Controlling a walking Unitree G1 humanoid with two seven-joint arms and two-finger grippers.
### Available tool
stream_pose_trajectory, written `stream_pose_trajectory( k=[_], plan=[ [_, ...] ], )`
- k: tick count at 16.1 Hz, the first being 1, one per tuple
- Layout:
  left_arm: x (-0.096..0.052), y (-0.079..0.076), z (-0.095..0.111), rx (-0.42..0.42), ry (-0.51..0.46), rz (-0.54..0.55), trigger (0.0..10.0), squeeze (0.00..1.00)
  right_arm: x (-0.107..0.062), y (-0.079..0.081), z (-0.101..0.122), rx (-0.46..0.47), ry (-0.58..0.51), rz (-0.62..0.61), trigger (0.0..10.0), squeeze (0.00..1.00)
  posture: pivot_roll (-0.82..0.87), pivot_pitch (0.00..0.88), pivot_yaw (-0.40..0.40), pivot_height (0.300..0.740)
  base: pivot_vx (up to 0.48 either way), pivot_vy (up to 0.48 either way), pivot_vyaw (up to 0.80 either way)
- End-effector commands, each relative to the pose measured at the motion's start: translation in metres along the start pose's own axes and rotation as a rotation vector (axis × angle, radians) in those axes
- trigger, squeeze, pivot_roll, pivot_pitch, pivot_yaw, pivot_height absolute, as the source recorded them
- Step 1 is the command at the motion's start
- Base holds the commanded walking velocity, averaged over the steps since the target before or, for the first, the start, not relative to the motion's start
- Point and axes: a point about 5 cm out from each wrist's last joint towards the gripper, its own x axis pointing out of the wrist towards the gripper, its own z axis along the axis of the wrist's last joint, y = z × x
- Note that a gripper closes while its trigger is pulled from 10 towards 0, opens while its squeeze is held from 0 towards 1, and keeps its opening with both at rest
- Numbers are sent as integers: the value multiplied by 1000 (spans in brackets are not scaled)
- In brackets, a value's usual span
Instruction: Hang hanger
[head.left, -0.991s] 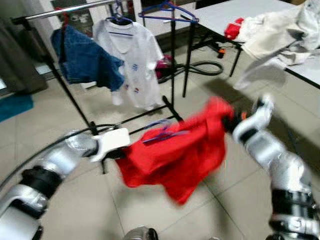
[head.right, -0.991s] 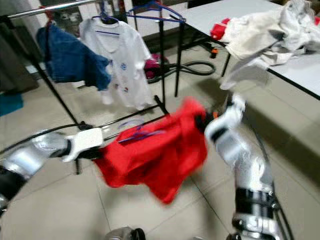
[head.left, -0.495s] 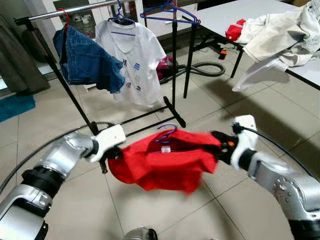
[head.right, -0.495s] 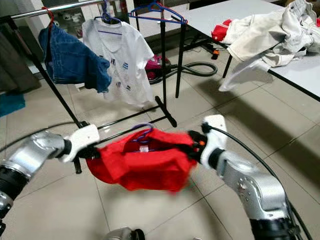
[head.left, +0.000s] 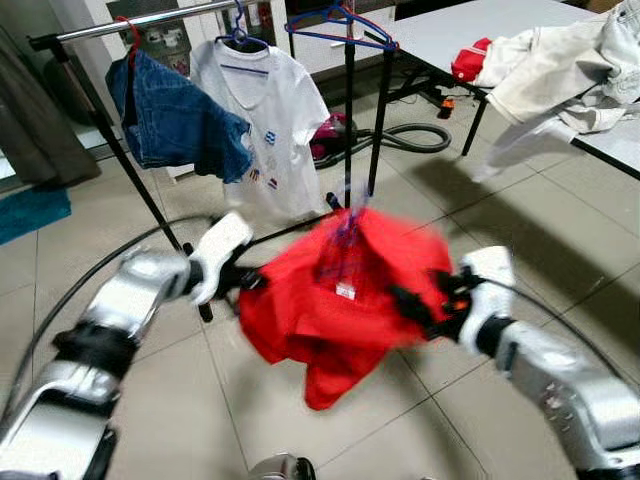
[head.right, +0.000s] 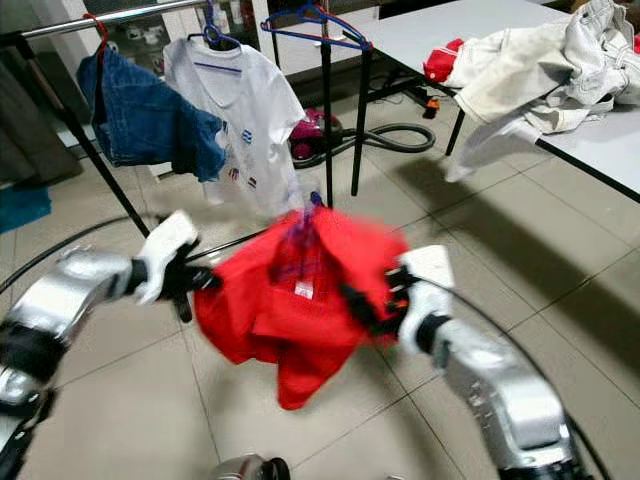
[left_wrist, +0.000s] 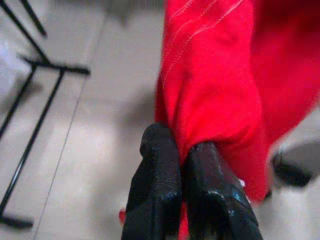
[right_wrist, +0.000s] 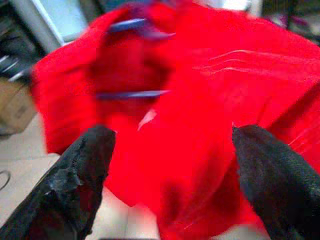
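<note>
red shirt held up before the clothes rack

the left gripper (left_wrist: 181, 165) is pinched closed on the red shirt's (head.left: 345, 290) edge at 9 o'clock. the right gripper (right_wrist: 170, 165) is spread wide at its 4 o'clock side, gripping nothing. a blue hanger (right_wrist: 135, 60) sits inside the shirt; the clothes rack (head.left: 130, 22) stands at 11 o'clock.

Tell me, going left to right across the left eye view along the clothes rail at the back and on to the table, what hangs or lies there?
Jeans → white T-shirt → empty blue hanger → red cloth on the table → pile of pale clothes.
</note>
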Motion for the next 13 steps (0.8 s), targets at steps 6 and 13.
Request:
stream_pose_trajectory(
  k=[6,13],
  plan=[
    [-7,5,16,217,-57,1,0,0,-22,-3,35,-167,-196,125,10000,1000,-23,21,104,740,0,0,0],
    [-16,-16,38,383,-383,-216,0,0,-37,-25,53,-291,-140,318,10000,1000,-28,3,107,740,0,0,0]
  ],
)
